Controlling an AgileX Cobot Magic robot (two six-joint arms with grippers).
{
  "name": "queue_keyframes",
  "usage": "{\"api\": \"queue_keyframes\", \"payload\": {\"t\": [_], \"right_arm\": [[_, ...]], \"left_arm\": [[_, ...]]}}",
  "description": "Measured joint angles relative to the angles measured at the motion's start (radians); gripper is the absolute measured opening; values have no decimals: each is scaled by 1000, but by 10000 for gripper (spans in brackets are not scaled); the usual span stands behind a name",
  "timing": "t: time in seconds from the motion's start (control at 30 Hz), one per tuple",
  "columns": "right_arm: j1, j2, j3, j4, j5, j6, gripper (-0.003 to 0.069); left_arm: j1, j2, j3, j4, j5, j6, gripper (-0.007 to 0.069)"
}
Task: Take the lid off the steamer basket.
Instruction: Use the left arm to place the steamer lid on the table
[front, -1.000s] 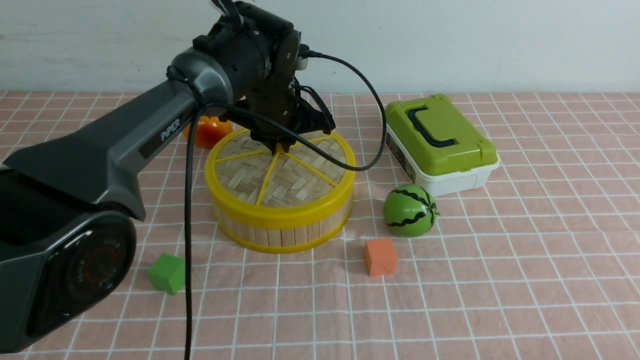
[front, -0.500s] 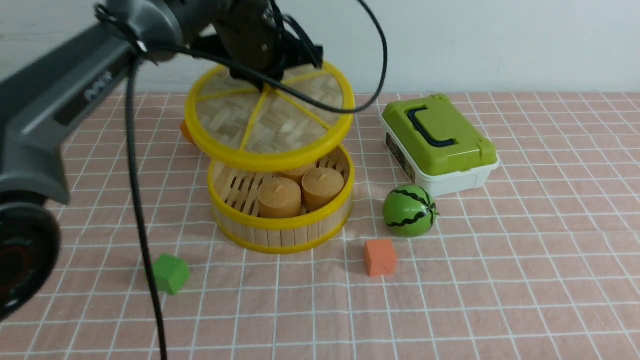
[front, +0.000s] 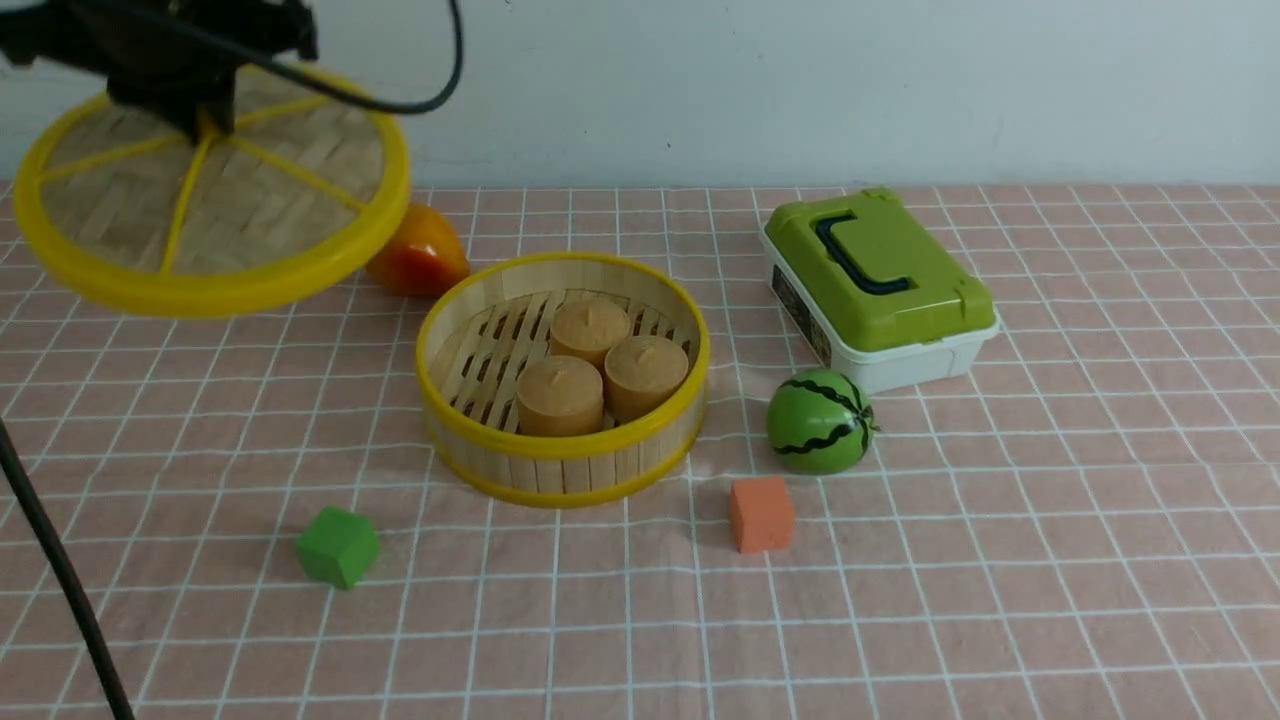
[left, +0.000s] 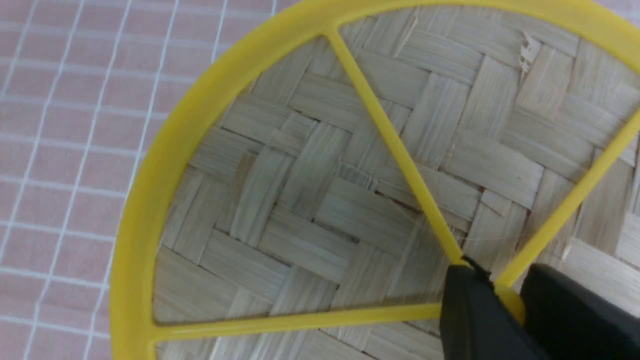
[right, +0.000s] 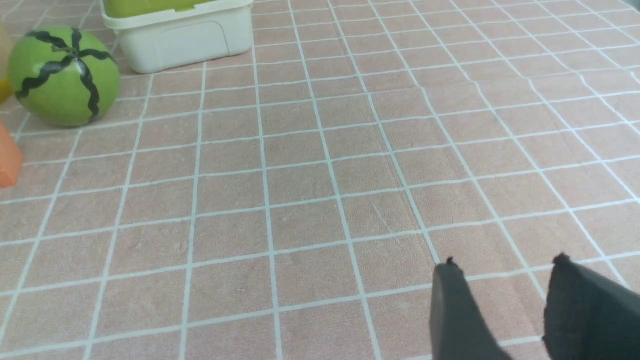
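Your left end effector (left: 501, 295) pinches the middle of the flat round woven bamboo lid with yellow rim (front: 250, 215), holding it high and off to the left, clear of the round bamboo-slat steamer basket (front: 560, 447), likely so nothing bumps. Your right end effector (right: 505, 272) is spread and empty.

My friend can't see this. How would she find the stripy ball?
Find the round bamboo basket. Just right of it, in front of the green-lidded box, sits the ball. It alone is round and green with wavy black stripes.
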Motion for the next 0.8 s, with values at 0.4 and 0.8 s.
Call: {"api": "queue_keyframes", "payload": {"t": [0.4,0.8], "right_arm": [[0,0,0,0,0,0,241],[0,0,0,0,0,0,241]], "left_arm": [[94,150,323,-26,-332,-93,103],[78,203,323,-63,-403,-100,208]]}}
